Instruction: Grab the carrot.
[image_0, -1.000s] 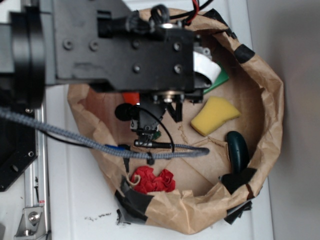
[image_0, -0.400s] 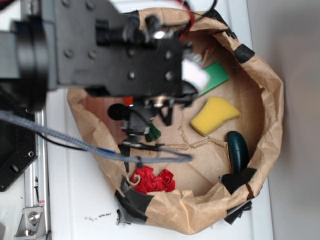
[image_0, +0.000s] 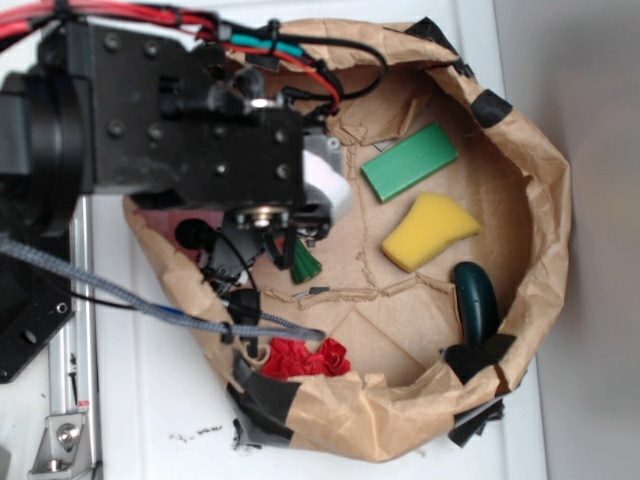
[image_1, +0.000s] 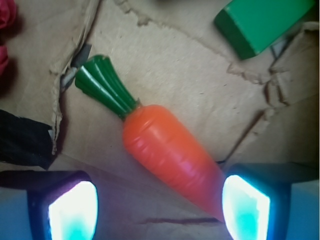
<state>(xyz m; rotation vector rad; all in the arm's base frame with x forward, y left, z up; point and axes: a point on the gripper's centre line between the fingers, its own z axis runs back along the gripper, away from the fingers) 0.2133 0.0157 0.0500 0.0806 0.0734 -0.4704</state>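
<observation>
The carrot (image_1: 167, 152) lies flat on the brown paper floor of the paper-lined basket (image_0: 545, 250), on the side nearest the arm. In the wrist view its long axis runs diagonally: the dark green stem (image_1: 104, 85) points to the upper left and the orange body tapers toward the lower right. In the exterior view only the stem (image_0: 305, 264) shows clearly, protruding from under the arm.

Check the fingers next. The gripper (image_1: 159, 205) is spread wide and holds nothing. The left finger (image_1: 70, 205) stands clear of the carrot, with bare paper between them. The right finger (image_1: 247, 207) sits just beside the tapered tip, and you cannot tell from these views whether it touches.

Note the governing relation: the carrot lies ahead of the gap and skewed across the closing line, with only its narrow end between the fingers. Closing here would probably catch the tip alone, and the glossy taper may squirt out. Judge the next move as an advance toward the thick shoulder, with a wrist rotation to square the fingers across the axis.

The green block (image_1: 262, 22) lies well apart, and the yellow sponge (image_0: 428, 230) farther off.
</observation>
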